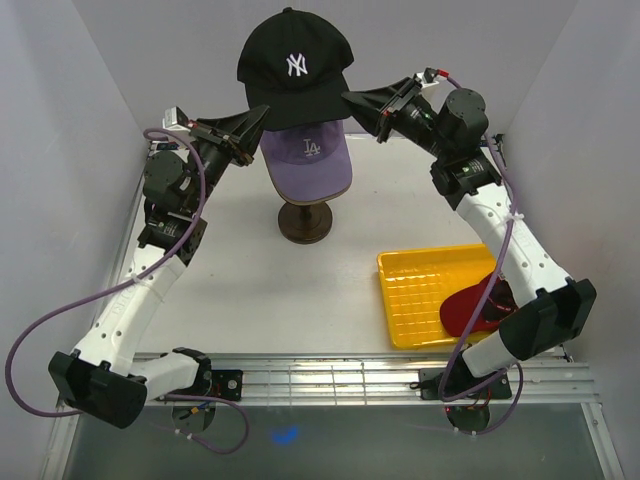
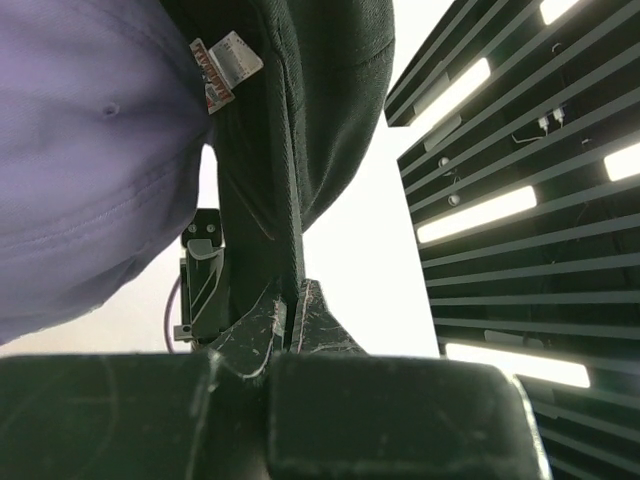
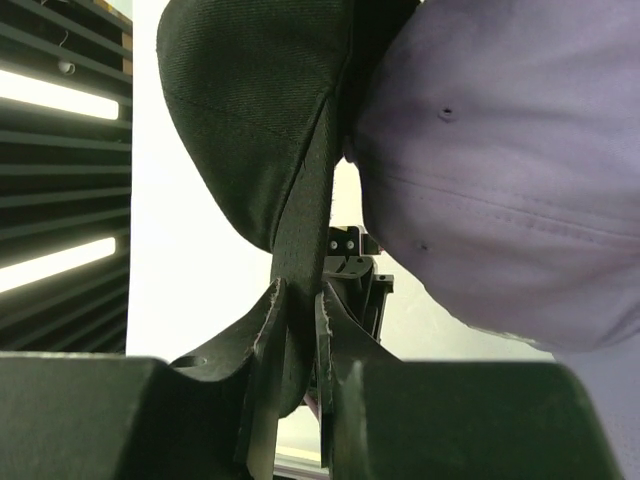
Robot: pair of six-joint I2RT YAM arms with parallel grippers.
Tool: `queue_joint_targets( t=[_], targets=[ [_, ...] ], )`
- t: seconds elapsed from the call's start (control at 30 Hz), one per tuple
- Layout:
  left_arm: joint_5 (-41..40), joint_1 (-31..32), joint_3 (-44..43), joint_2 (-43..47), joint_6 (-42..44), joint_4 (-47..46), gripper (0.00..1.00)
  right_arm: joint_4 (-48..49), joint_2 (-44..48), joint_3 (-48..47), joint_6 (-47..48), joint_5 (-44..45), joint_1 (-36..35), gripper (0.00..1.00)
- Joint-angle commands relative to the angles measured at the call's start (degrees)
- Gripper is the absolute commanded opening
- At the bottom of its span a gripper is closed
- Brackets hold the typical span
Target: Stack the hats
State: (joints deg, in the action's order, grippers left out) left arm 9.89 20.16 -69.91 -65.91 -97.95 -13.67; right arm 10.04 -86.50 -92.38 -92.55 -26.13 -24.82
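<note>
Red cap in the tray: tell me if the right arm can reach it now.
Probably not yet: the right hand is shut on the black NY cap. Nothing lies on the red cap.

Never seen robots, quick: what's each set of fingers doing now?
The left gripper is shut on the black NY cap.
The right gripper is shut on the same cap.

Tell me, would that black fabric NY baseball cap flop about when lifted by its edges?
Probably little: the black fabric NY baseball cap shows a full domed crown though the left gripper and right gripper pinch only its thin lower edge. Likely light, since two small pinches carry it.
</note>
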Motion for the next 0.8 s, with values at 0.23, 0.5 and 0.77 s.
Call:
queue_joint_targets(
  t=[0.23, 0.5, 0.77],
  targets=[
    [5.05, 1.72, 2.67, 2.10, 4.35, 2.69, 0.00, 4.63, 2.74, 3.87, 3.78, -5.16, -2.08, 0.08],
    [5.93, 1.72, 5.04, 2.54, 5.32, 2.51, 0.00, 4.81, 1.16, 4.57, 4.49, -5.86, -1.90, 0.08],
    [8.12, 1.72, 6.63, 2.45, 6.46, 2.25, 0.00, 4.99, 1.24, 6.85, 5.36, -5.86, -1.90, 0.08]
  ],
)
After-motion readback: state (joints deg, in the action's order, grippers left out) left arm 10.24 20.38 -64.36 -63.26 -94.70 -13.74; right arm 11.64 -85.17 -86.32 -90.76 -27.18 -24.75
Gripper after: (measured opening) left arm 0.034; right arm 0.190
